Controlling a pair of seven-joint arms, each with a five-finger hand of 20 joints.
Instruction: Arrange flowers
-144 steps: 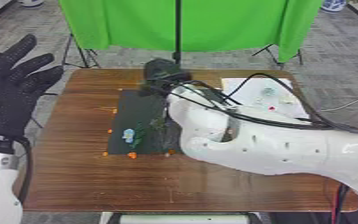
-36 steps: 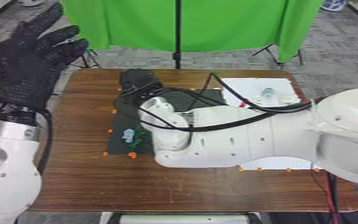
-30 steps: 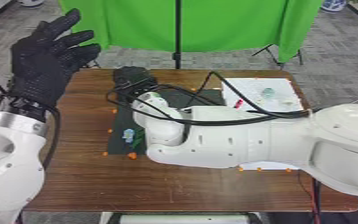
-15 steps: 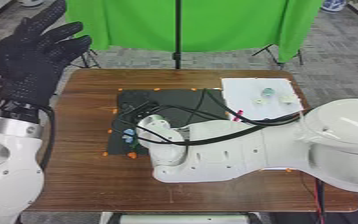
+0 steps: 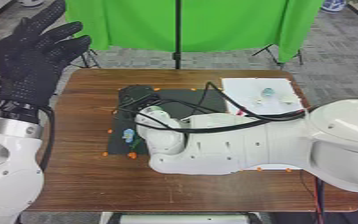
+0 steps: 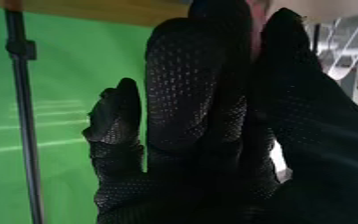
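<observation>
Dark mat [image 5: 189, 94], blue flower [image 5: 128, 134] near fingers [image 5: 135, 94].

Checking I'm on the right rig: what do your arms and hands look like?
Both arms are smooth white shells with rounded segments. The left hand and the right hand wear black gloves with a dotted texture. Black cables run along the arms, and a silvery collar sits at the left wrist.

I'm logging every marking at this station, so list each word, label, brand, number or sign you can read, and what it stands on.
No word, label, brand, number or sign can be read.
White sheet: none legible.
Dark mat: none legible.
Green curtain: none legible.
White right arm: none legible.
</observation>
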